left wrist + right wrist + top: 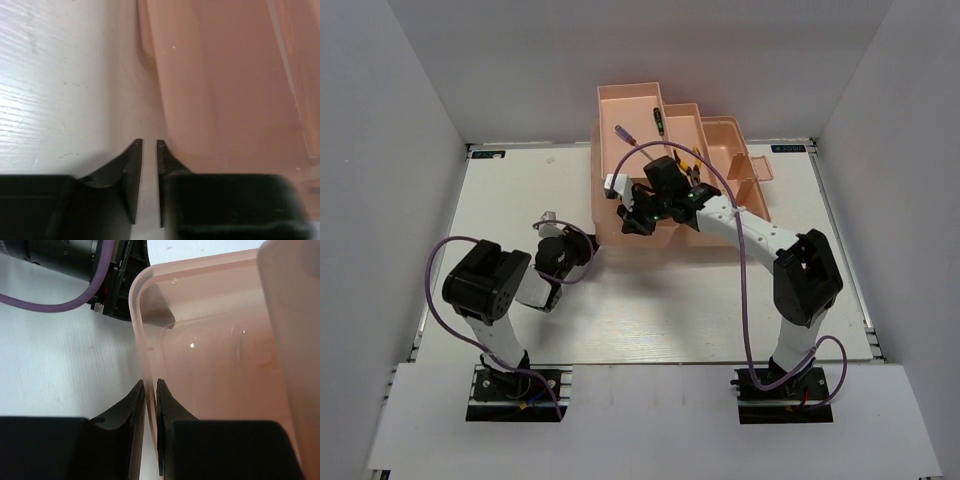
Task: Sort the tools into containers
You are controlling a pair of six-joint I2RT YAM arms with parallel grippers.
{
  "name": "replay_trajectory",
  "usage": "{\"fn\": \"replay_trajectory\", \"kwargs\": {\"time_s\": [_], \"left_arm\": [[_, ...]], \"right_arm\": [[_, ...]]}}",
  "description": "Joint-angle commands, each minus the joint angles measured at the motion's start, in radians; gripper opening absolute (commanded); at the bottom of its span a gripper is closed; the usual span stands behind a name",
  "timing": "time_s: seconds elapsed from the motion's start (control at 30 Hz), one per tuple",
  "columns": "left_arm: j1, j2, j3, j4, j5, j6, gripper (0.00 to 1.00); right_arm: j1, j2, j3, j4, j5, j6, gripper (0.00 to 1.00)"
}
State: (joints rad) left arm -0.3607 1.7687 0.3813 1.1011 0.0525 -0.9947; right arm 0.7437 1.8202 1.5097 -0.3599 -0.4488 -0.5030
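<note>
On my left wrist feed the left gripper (149, 143) has its jaws nearly together. Only a thin slit separates the tips, with nothing in it and bare table (60, 75) showing through. The wall of the pink toolbox (225, 90) runs just to the right of the right-hand finger and stretches away beyond the tips. On the right wrist feed the right gripper (150, 383) is clamped on the toolbox. Its translucent rim wall passes straight between the tips, with the tray's inside to the right of the jaws and white table to their left. Beyond those jaws and off to their left I see the black body of the left arm (55, 255) with its purple cable (45, 302). From overhead, farther past the right jaws, a purple-handled screwdriver (622, 135) lies in one tray and a green-handled screwdriver (658, 120) in the same one. Half hidden beside the wrist is what I take to be pliers (695, 160).
</note>
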Motion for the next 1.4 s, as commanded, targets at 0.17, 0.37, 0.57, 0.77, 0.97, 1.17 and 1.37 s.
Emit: {"fn": "replay_trajectory", "kwargs": {"time_s": [0.17,0.37,0.57,0.77,0.97,1.17,1.37], "left_arm": [[0.060,0.139,0.060,0.349,0.194,-0.076,0.42],[0.080,0.339,0.148,0.636,0.387,-0.209,0.46],[0.089,0.341,0.194,0.592,0.421,-0.208,0.46],[0.100,0.310,0.205,0.551,0.431,-0.199,0.47],[0.109,0.291,0.214,0.514,0.440,-0.190,0.47],[0.118,0.273,0.223,0.467,0.449,-0.180,0.47],[0.128,0.264,0.232,0.435,0.449,-0.171,0.47]], "right_arm": [[0.008,-0.125,-0.022,0.072,-0.174,0.101,0.00],[0.013,-0.137,-0.046,0.070,-0.206,0.095,0.00],[0.016,-0.151,-0.068,0.056,-0.209,0.069,0.15],[0.016,-0.171,-0.109,0.024,-0.194,0.023,0.53],[0.014,-0.211,-0.154,-0.007,-0.195,-0.014,0.82],[0.016,-0.269,-0.183,-0.047,-0.214,-0.023,0.78],[0.016,-0.308,-0.189,-0.093,-0.245,0.023,0.24]]}}
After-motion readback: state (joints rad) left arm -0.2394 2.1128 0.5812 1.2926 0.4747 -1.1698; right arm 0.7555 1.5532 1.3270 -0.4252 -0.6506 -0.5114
